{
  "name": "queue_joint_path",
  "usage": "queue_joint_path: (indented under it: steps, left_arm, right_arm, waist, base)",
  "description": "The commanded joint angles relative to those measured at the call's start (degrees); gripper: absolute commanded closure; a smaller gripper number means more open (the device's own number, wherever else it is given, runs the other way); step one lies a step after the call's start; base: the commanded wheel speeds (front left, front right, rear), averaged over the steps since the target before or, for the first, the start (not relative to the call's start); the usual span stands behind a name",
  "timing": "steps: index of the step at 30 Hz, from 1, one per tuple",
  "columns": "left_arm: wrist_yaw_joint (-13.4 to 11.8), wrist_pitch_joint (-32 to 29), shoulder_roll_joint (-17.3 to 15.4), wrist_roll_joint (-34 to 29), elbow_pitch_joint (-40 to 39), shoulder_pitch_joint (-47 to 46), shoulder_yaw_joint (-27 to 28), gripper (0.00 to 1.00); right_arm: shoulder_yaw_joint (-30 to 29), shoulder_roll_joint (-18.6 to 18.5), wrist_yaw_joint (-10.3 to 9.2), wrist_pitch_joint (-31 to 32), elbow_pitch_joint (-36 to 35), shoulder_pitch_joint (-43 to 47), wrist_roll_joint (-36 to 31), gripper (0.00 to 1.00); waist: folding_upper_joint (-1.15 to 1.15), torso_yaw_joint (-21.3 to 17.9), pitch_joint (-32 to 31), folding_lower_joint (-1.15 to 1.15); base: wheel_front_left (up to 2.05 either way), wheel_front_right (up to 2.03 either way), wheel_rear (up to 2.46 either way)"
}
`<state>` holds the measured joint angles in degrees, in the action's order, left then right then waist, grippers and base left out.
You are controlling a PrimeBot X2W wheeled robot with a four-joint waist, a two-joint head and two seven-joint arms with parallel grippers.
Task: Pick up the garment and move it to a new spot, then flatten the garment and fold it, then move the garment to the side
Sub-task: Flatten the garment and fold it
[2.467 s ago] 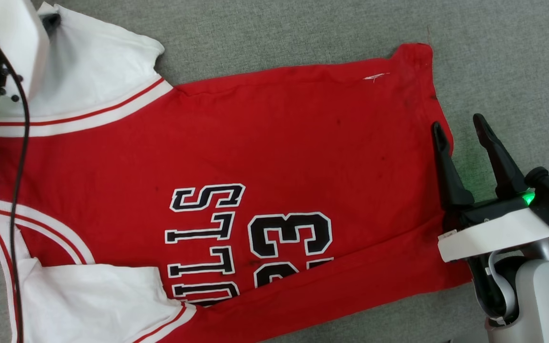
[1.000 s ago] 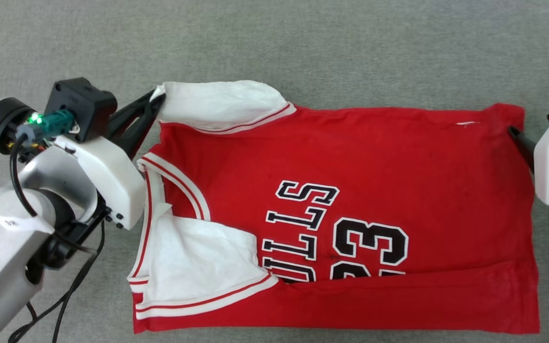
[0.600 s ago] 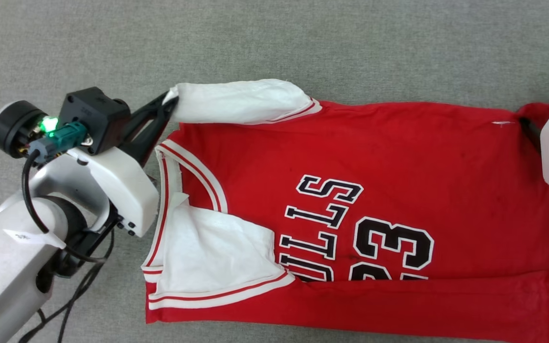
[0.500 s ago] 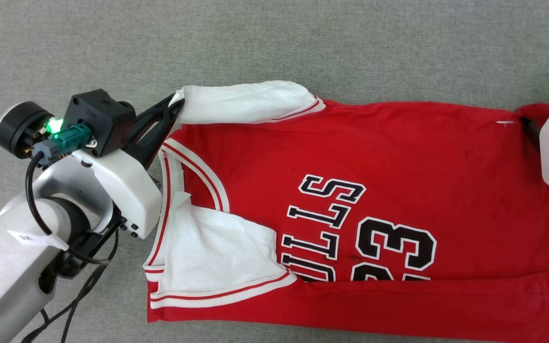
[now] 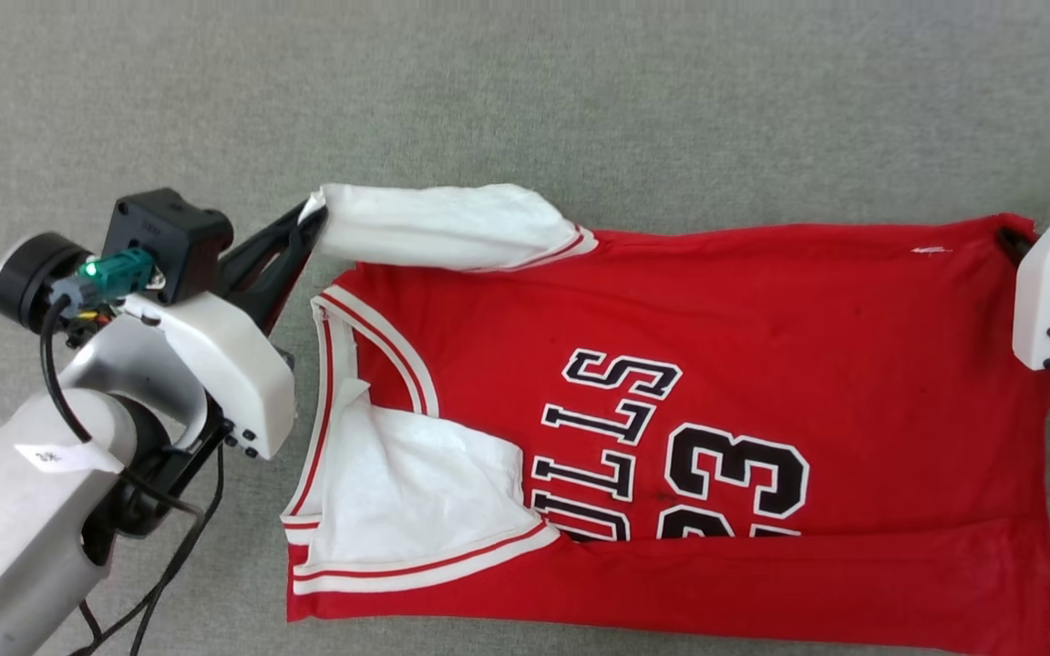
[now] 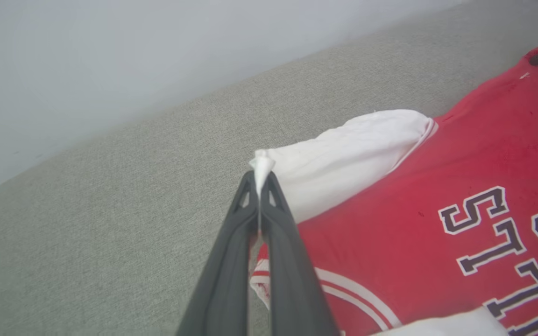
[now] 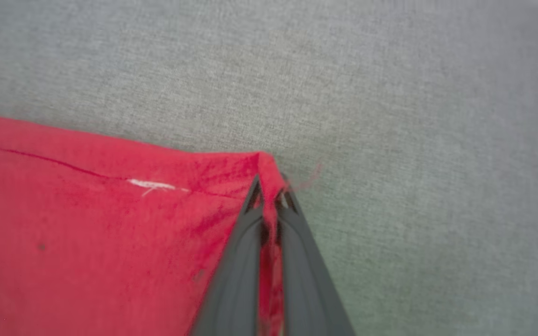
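Closest to me, the red garment (image 5: pixel 762 301) lies spread on a grey fabric surface (image 5: pixel 525 91). Its near long edge is folded up over part of the black "BULLS 23" print, and the near sleeve (image 5: pixel 416 492) is tucked flat. Along the far edge, my left gripper (image 6: pixel 260 179) is clamped on the far sleeve (image 5: pixel 443 226) tip. My right gripper (image 7: pixel 269 184) is pinched on the hem corner (image 5: pixel 990 235).
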<state>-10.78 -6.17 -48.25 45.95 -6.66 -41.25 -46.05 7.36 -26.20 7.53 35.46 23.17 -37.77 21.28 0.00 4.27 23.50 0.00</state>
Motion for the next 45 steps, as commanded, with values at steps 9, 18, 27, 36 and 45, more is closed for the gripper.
queue_joint_path:
  steps: [9, 18, 27, 36, 45]
  left_arm:
    - [-2.63, 2.88, 0.07, 2.8, 0.69, 6.29, 0.6, 1.0]
    - [-5.65, 3.71, -1.5, 4.58, -2.45, 13.78, -0.77, 1.0]
    - [-6.99, 3.12, -3.46, 6.32, -3.36, 23.23, -4.63, 1.0]
    - [-5.19, 1.32, -1.53, 6.06, 1.18, 24.67, -8.24, 1.0]
    - [-3.57, 1.87, 1.1, 4.49, 7.25, 23.55, -10.12, 1.0]
  right_arm:
    - [-6.15, 3.42, -0.09, -5.95, 1.29, 6.22, 4.86, 1.0]
    - [-8.59, 5.56, -0.09, -11.21, -3.21, 15.68, 6.99, 1.0]
    - [-7.44, 4.55, -0.08, -9.66, -12.06, 29.78, 12.38, 1.0]
    - [-1.7, -2.61, -0.08, -8.42, -15.48, 35.95, 14.04, 1.0]
    - [5.12, -8.04, -0.08, -10.35, -14.26, 35.5, 13.22, 0.88]
  waist:
    - [0.0, -1.31, -8.18, 0.0]
    - [0.0, -1.01, -12.14, 0.0]
    - [0.0, -0.63, -14.0, 0.0]
    - [0.0, -1.0, -13.47, 0.0]
    - [0.0, -1.16, -12.77, 0.0]
  base:
    - [0.0, 0.0, 0.0]
    - [0.0, 0.0, 0.0]
    - [0.0, 0.0, 0.0]
    - [0.0, 0.0, 0.0]
    - [0.0, 0.0, 0.0]
